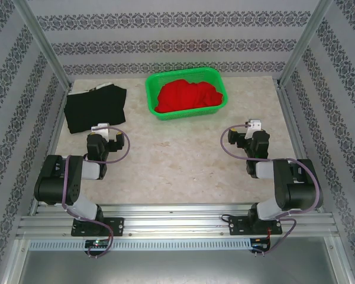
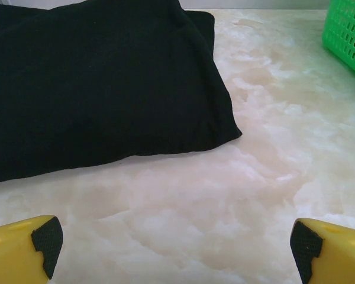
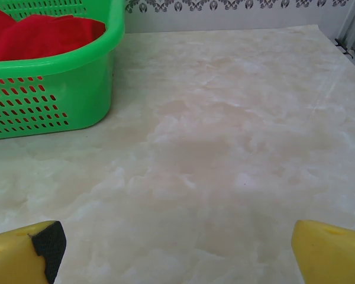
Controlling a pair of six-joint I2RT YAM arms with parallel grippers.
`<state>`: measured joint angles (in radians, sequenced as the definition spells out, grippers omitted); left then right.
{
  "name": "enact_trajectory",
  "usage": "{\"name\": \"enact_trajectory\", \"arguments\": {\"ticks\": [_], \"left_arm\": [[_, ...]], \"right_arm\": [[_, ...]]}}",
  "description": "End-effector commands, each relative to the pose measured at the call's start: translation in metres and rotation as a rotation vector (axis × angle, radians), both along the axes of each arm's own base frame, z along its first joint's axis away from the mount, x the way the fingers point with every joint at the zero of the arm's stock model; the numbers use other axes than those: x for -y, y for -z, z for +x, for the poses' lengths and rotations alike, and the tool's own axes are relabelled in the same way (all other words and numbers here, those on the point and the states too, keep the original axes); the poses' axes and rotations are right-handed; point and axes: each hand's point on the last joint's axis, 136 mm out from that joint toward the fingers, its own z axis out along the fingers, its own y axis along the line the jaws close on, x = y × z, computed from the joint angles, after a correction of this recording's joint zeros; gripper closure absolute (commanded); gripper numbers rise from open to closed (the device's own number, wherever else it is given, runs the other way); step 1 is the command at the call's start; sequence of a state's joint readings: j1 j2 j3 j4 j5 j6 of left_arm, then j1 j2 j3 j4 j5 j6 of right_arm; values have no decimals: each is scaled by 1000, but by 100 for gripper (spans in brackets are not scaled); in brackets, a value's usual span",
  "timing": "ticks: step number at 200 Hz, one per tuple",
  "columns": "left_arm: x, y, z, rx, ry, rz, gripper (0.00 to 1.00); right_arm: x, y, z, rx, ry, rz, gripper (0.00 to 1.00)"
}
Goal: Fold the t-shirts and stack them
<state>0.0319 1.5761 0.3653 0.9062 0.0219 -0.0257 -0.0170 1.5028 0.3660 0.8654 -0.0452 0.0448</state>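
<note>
A folded black t-shirt (image 1: 96, 108) lies flat at the far left of the table; in the left wrist view the black t-shirt (image 2: 94, 83) sits just ahead of the fingers. A crumpled red t-shirt (image 1: 186, 96) fills the green mesh basket (image 1: 218, 77) at the back centre; from the right wrist camera the red t-shirt (image 3: 41, 32) peeks over the basket (image 3: 77, 89) wall. My left gripper (image 1: 104, 131) hovers near the black shirt's front edge, open and empty (image 2: 174, 248). Right of centre, my right gripper (image 1: 252, 129) is open too, over bare table (image 3: 177, 248).
The marble-look table (image 1: 177, 154) is walled by patterned panels on three sides, with aluminium posts at the back corners. Bare tabletop stretches between the two arms and in front of the basket.
</note>
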Motion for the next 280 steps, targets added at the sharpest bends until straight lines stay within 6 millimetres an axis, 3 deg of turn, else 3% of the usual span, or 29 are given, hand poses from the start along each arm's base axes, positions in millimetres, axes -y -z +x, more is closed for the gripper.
{"name": "enact_trajectory", "arguments": {"ticks": [1,54,85,157,184,280], "left_arm": [[4,-12,8,46,13,6,0],[5,-11,8,45,18,5,0],[25,-11,8,42,147,2,0],[26,-12,8,45,151,2,0],[12,-9,10,20,65,6,0],[12,-11,10,34,64,5,0]], "right_arm": [[-2,-11,8,41,-8,-10,2],[-2,-12,8,41,-7,-9,2],[-2,-11,8,40,-7,-10,2],[-2,-11,8,39,-6,-8,2],[-2,-11,8,38,-6,-6,2],[-2,-12,8,41,-7,-8,2]]}}
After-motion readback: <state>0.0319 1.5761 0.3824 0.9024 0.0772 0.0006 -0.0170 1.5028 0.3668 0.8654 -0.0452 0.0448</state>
